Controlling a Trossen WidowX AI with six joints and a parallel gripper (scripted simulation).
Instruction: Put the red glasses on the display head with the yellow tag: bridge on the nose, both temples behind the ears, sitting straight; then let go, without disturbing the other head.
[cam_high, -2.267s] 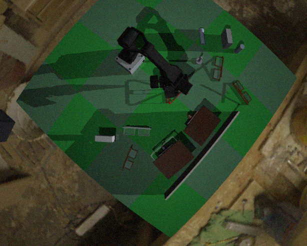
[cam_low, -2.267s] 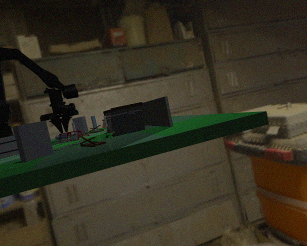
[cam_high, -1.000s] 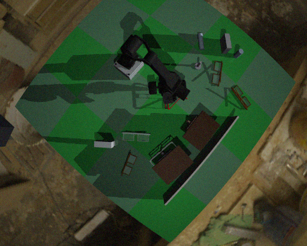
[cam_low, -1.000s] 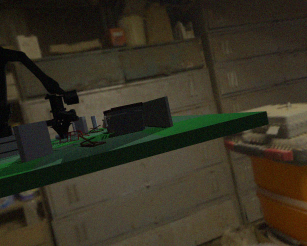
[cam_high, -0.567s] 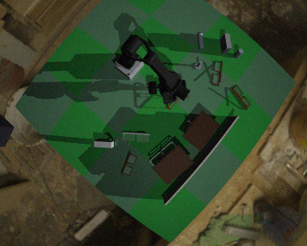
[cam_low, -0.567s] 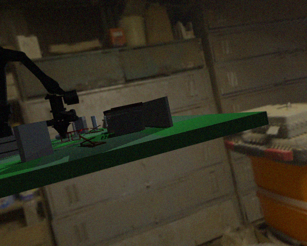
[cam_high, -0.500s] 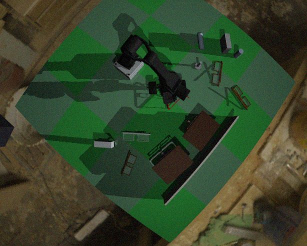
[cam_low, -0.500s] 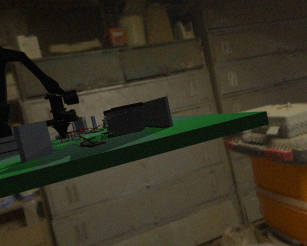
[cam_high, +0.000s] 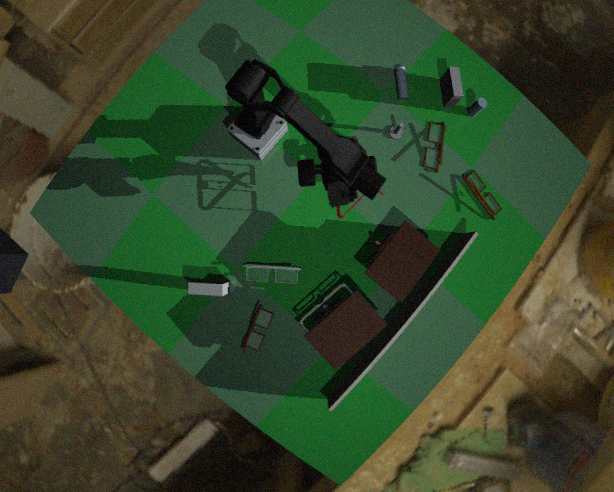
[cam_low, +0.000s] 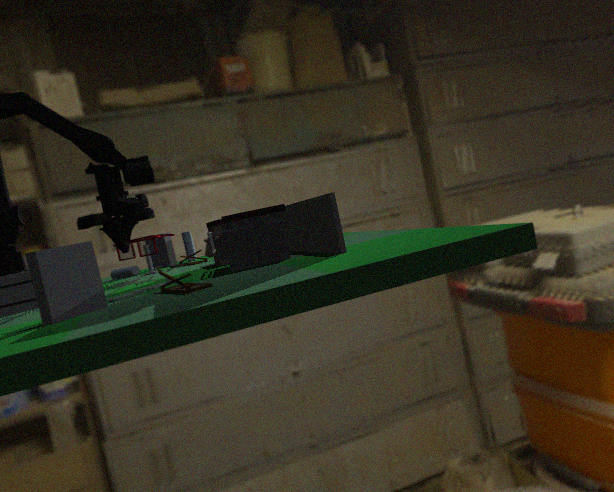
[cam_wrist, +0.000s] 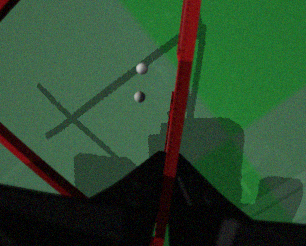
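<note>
The red glasses (cam_high: 340, 215) (cam_low: 165, 235) (cam_wrist: 184, 75) hang above the table. My gripper (cam_low: 123, 249) (cam_wrist: 167, 161) is shut on their frame; the fingers meet around a red bar in the wrist view. In the top view the arm hides the fingers. Two dark display heads with brown tops stand before a long panel: one head (cam_high: 402, 261) is nearer the gripper and has a small nose-like bump; the other head (cam_high: 345, 330) has a pale frame at its face. I cannot make out a yellow tag on either. The glasses are apart from both heads.
Brown-orange glasses (cam_high: 434, 147) (cam_high: 480, 194) (cam_high: 257, 328) and grey glasses (cam_high: 271, 265) lie around the table. A white block (cam_high: 207, 288) stands at the left. A grey block (cam_high: 453, 87), cylinders (cam_high: 401, 83) (cam_high: 477, 107) and a small peg stand (cam_high: 396, 131) are at the far side.
</note>
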